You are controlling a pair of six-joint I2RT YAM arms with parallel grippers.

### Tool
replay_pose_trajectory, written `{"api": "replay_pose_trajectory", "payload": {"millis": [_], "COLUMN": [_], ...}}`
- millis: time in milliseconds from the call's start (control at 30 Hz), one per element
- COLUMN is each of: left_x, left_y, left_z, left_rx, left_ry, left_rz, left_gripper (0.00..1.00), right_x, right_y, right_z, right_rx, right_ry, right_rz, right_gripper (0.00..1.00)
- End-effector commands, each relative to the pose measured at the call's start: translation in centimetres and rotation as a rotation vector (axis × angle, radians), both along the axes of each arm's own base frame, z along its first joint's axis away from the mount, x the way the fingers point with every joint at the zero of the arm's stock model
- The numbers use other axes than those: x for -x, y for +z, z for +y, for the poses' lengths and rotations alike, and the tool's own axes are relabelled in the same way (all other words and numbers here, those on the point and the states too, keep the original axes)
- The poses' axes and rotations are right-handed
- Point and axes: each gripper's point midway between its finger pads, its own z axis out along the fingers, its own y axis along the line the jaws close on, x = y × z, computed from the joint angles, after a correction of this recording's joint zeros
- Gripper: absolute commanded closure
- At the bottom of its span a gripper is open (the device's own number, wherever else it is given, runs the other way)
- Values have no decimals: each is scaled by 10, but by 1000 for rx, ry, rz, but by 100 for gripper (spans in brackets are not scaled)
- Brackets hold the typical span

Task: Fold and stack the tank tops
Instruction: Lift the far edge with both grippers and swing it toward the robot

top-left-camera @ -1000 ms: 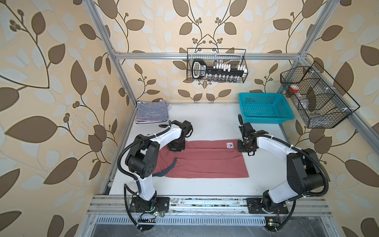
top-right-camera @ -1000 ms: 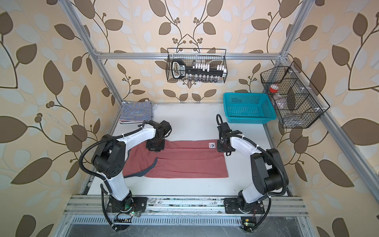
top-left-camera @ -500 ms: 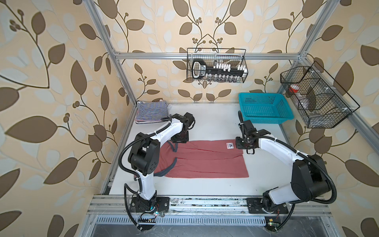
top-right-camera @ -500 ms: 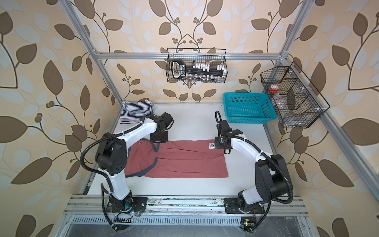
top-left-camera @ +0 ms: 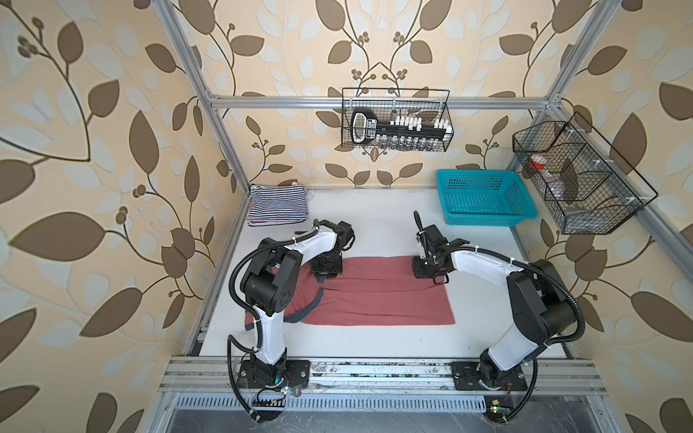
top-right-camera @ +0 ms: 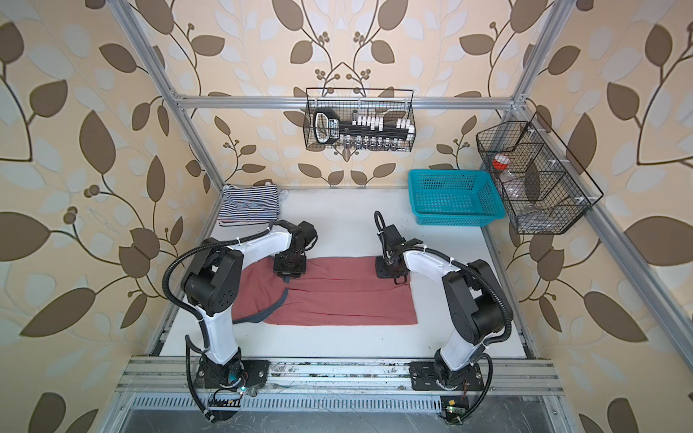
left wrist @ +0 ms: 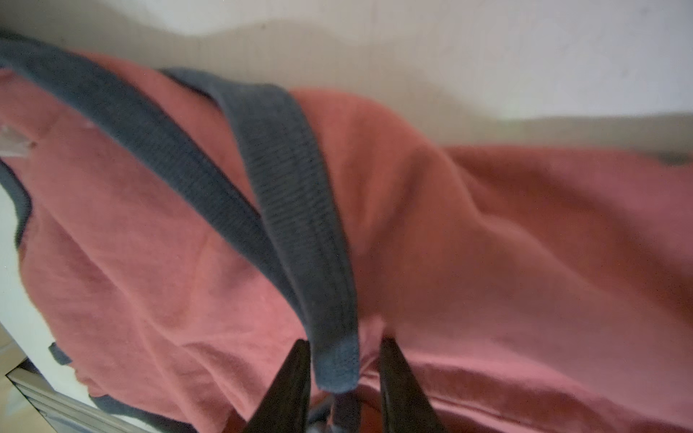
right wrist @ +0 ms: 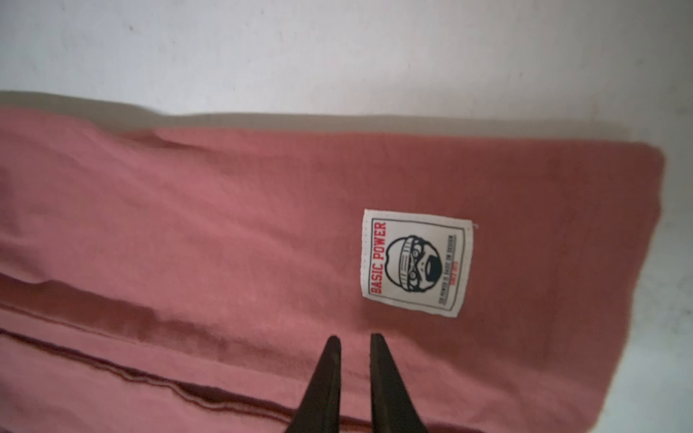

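Left gripper (left wrist: 345, 341) has dropped to dusty red tank top (top-left-camera: 375, 303), far long edge, fingers apart astride strap (left wrist: 285, 187); right gripper (right wrist: 354, 337) over it beside the label, barely parted

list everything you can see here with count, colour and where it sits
red tank top: 1, dusty red with dark trim, spread mid-table, partly folded
striped tank tops: 1 folded pile, navy-and-white on top, table's far left corner
plastic basket: 1, turquoise, table's far right corner
back wire basket: 1, black, hung on the back wall
side wire basket: 1, black, hung on the right wall
label: 1, white, on the red tank top
table: 1, white
left gripper: 1, black, dark strap end between its fingers
right gripper: 1, black, fingers close together beside the label
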Motion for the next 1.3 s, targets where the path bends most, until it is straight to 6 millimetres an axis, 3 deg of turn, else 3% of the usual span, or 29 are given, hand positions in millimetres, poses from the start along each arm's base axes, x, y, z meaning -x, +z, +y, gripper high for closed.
{"api": "replay_pose_trajectory", "payload": {"millis": [0, 133, 233, 433, 533, 700, 833, 933, 1100, 1267], "left_x": [12, 24, 24, -8, -23, -27, -24, -22, -21, -28], "left_y": [14, 11, 21, 71, 80, 62, 33, 9, -18, -42], "left_z": [1, 9, 14, 0, -9, -11, -14, -14, -11, -27], "left_rx": [16, -12, -35, 13, 37, 9, 5, -16, -63, -10], "left_ry": [21, 25, 27, 19, 8, -1, 4, 7, -3, 2], "left_rz": [-21, 2, -10, -127, -159, -102, -46, 6, 67, 105], "left_gripper": [68, 69, 69, 67, 67, 70, 73, 78, 84, 91], "right_x": [16, 28, 32, 16, 2, -11, -16, -15, 1, 30], "right_y": [-9, -19, -17, 20, 38, 37, 16, 1, -15, -26], "right_z": [1, -3, -6, -1, 9, 22, 32, 26, 19, 0], "right_rx": [-24, -19, -13, -36, -66, -56, -70, -13, 31, 106], "right_ry": [-1, -3, -7, -2, 21, 72, 95, 80, 83, 38], "right_rz": [29, 57, 58, -26, -71, -57, -17, 5, 36, 86], "right_gripper": [85, 87, 87, 87, 86, 86, 87, 88, 87, 86]}}
